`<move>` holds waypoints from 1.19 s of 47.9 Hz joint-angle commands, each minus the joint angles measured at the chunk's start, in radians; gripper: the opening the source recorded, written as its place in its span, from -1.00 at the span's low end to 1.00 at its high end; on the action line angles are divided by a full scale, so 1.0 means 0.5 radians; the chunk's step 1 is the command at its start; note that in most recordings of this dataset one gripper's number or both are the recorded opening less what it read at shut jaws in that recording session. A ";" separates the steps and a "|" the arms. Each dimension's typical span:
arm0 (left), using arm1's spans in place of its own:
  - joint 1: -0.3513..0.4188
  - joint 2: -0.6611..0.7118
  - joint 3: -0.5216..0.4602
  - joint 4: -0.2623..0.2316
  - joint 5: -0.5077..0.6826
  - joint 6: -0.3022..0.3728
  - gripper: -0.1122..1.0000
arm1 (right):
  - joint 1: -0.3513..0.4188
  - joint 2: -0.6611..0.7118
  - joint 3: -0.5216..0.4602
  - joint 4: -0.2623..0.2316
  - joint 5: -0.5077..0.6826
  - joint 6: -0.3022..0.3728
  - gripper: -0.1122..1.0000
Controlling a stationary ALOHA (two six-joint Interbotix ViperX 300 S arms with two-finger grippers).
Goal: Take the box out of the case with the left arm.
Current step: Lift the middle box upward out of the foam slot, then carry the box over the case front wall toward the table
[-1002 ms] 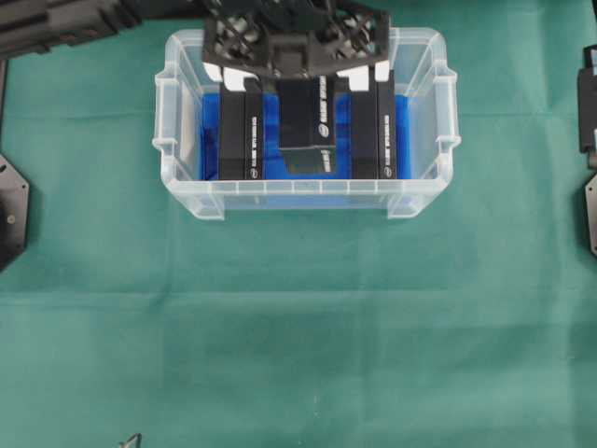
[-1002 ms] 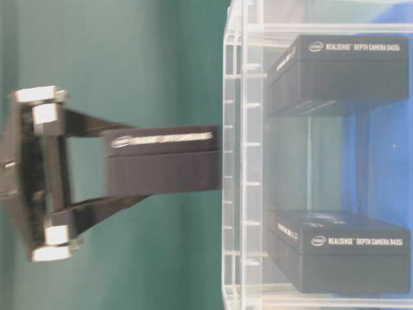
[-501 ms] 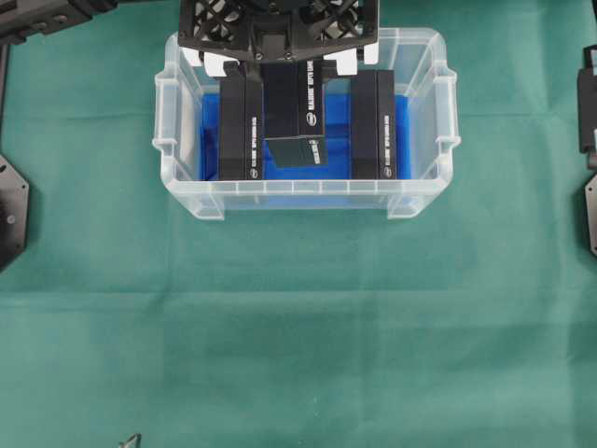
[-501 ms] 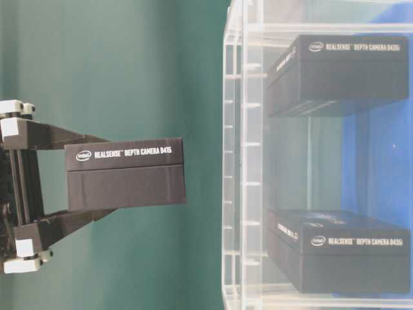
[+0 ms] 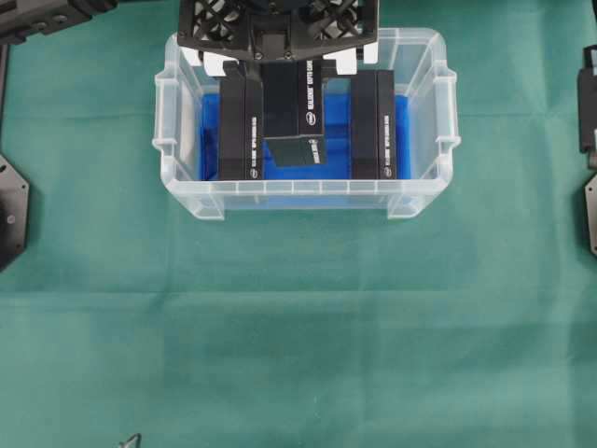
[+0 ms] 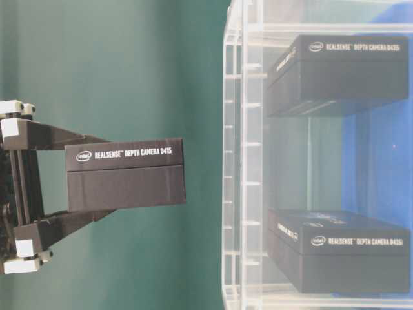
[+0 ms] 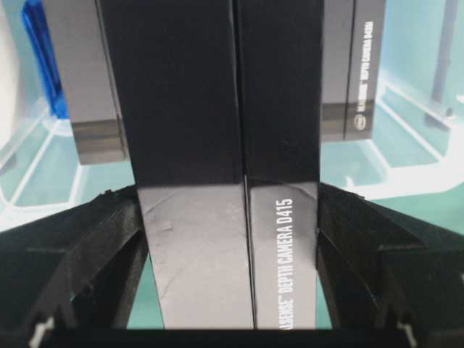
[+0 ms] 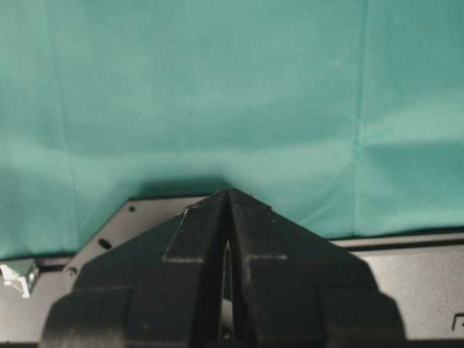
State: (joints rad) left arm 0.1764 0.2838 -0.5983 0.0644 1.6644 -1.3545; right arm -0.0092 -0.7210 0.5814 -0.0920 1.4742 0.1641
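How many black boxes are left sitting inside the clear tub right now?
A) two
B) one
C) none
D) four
A: two black boxes stand in the clear tub, while the left hand holds a third box clear outside its rim.

Clear plastic case with rimmed edges, side handles and blue lining sits on the green cloth near the far edge, centre. Black RealSense D415 box, white lettering on its side, is clamped between the left gripper's black fingers and lifted clear of the case rim, hanging over the gap in the middle of the case; from overhead it appears tilted, lower end toward the near wall. Left arm reaches in from the far left corner, its black openwork head over the case's far wall.
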 commanded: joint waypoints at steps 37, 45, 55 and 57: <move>0.012 -0.092 -0.043 0.009 -0.006 -0.003 0.32 | -0.003 -0.003 -0.018 -0.003 -0.009 0.000 -0.76; -0.018 -0.092 -0.046 0.009 -0.012 -0.015 0.32 | -0.003 -0.003 -0.018 -0.003 -0.009 0.000 -0.76; -0.104 -0.089 -0.046 0.009 -0.012 -0.092 0.32 | -0.003 -0.003 -0.018 -0.003 -0.009 0.000 -0.76; -0.135 -0.089 -0.046 0.009 -0.012 -0.123 0.32 | -0.003 -0.003 -0.021 -0.003 -0.009 0.000 -0.76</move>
State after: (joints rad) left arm 0.1335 0.2838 -0.5983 0.0660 1.6613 -1.4067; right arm -0.0092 -0.7210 0.5814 -0.0920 1.4742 0.1641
